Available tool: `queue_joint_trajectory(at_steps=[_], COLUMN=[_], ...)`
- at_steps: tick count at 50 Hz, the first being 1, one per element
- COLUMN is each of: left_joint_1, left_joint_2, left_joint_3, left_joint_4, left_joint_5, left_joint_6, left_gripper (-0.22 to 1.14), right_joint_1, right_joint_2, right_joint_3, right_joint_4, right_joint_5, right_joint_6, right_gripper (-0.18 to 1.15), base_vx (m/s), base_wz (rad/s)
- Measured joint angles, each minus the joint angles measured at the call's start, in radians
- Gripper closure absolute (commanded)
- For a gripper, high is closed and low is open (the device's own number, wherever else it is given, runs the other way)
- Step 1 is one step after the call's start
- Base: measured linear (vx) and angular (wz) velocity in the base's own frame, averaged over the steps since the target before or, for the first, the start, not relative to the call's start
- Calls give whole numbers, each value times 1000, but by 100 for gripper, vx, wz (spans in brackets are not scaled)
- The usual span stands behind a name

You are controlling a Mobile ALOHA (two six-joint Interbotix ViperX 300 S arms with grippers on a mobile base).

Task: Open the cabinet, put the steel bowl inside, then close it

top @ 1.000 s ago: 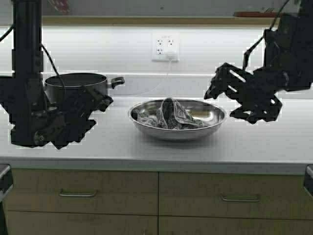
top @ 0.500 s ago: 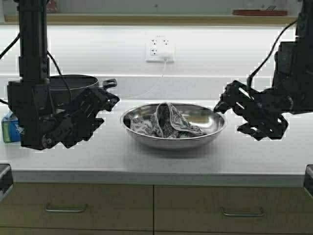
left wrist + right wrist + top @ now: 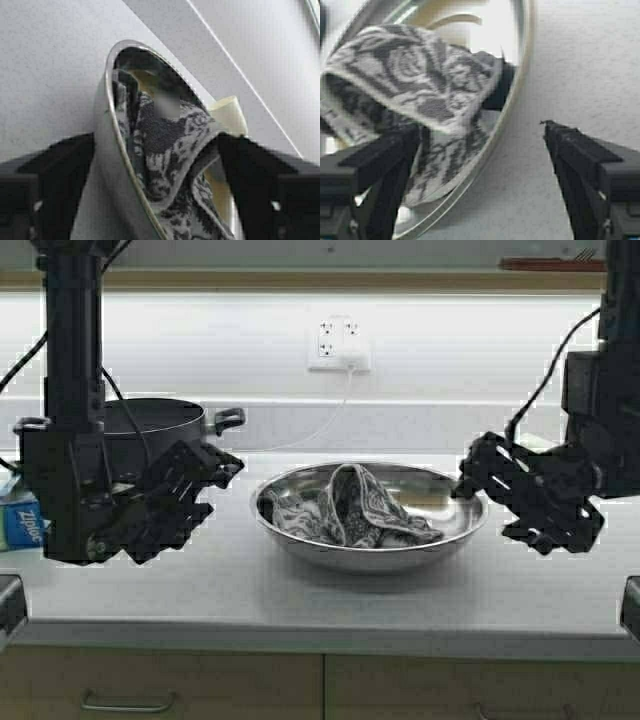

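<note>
We are looking at a closer, larger steel bowl [image 3: 368, 517] on the surface [image 3: 300, 590], since our base has driven. Flanking that bowl, our left end effector [image 3: 205, 480] and right end effector [image 3: 490, 480] are gaping, holding nothing.

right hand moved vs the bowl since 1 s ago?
Yes. The right hand has dropped and closed in toward the steel bowl; it was above the rim, now level beside it, fingers open.

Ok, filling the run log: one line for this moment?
steel bowl: on counter, holds patterned cloth | left gripper: open, at bowl's left | right gripper: open, at right rim
</note>
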Motion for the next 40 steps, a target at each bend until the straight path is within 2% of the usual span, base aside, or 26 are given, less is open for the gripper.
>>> queue_joint_trajectory(at_steps=[9, 20, 29, 40], left_joint_1=[0, -8, 2, -2], left_joint_2=[3, 23, 58, 107], left_joint_3=[-5, -48, -127, -210], left_joint_4=[32, 52, 77, 86], left_joint_5=[5, 64, 114, 120], left_joint_6=[-18, -43, -153, -273], left_gripper=[-11, -11, -10, -10], right_joint_1=[12, 0, 8, -34], right_joint_2=[57, 163, 224, 265], right_joint_3=[40, -18, -58, -91], right_joint_4=[55, 51, 38, -29], right_joint_5=[-109, -158, -239, -327], right_joint_6=[18, 49, 118, 187], right_gripper=[-6, -6, -6, -6], base_vx=[16, 6, 2, 2], base_wz=[4, -3, -1, -1])
